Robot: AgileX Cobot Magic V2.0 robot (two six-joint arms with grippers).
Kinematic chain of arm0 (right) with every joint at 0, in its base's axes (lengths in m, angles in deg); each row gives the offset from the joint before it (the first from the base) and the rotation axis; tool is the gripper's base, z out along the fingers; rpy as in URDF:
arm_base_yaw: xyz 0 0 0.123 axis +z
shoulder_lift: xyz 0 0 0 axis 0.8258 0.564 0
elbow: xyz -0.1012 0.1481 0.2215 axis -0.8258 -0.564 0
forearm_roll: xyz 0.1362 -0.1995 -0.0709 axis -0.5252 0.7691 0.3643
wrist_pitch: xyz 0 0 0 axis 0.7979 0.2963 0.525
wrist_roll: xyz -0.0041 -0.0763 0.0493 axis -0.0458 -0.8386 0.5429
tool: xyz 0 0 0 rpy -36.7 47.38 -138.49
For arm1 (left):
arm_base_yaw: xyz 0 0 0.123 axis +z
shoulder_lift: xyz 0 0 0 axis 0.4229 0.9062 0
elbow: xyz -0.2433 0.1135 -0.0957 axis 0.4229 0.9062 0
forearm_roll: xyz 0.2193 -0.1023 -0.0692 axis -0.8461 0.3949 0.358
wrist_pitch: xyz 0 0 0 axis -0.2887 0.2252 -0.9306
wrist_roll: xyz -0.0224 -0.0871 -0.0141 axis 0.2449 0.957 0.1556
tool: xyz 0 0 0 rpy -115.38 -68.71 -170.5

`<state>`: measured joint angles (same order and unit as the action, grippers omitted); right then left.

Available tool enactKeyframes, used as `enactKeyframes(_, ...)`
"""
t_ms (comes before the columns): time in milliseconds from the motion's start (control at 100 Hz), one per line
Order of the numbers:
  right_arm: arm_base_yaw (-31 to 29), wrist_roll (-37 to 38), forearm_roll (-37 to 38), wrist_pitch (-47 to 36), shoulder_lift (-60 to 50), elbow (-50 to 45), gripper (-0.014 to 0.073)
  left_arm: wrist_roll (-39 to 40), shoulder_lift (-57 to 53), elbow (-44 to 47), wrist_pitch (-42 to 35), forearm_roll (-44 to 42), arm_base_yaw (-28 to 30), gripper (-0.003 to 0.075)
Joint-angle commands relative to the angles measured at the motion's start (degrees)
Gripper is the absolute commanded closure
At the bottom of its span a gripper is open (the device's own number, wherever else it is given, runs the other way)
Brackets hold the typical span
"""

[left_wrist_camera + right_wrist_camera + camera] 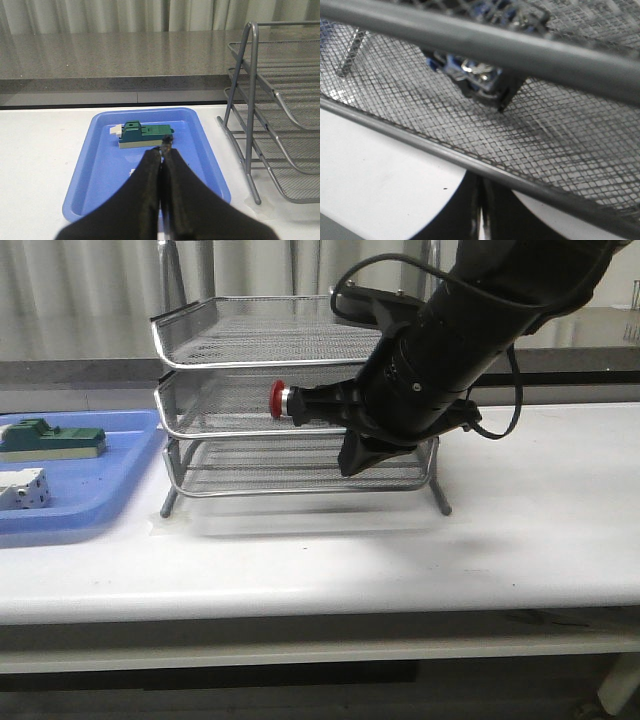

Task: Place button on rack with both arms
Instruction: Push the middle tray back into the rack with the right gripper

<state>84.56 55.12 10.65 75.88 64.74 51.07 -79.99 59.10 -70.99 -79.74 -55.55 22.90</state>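
Observation:
The button [283,400], with a red cap, silver collar and dark body, lies on its side in the middle tier of the silver wire rack [200,430]. The right wrist view shows the button [477,80] blurred through the mesh. My right gripper [348,465] is shut and empty, just in front of and under the middle tray's front rim [420,142]; the rim hides its fingertips [481,182] in the right wrist view. My left gripper [162,149] is shut and empty above the blue tray [100,170]. The left arm does not show in the front view.
The blue tray [110,490] lies left of the rack and holds a green block [50,440] and a white dotted block [25,490]. The green block [145,136] sits just beyond my left fingertips. A rack post [250,100] stands right of the tray.

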Motion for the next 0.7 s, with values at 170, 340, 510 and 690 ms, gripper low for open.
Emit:
enactKeyframes(170,-0.2,-0.3,0.5,4.6,-4.4,1.8,0.0659,0.3,0.0,-1.5,-4.2,0.3,0.1,0.0741)
enactKeyframes(340,-0.2,-0.3,0.5,7.2,-8.1,1.8,0.0651,0.3,0.0,-1.5,-4.2,0.3,0.1,0.0741)
enactKeyframes(510,-0.3,-0.3,2.3,8.6,-12.7,0.0,0.065,0.3,0.0,-1.5,-4.2,0.3,0.1,0.0741)
enactKeyframes(690,-3.8,-0.2,3.2,8.1,-18.9,-5.4,0.065,0.3,0.0,-1.5,-4.2,0.3,0.1,0.0741)
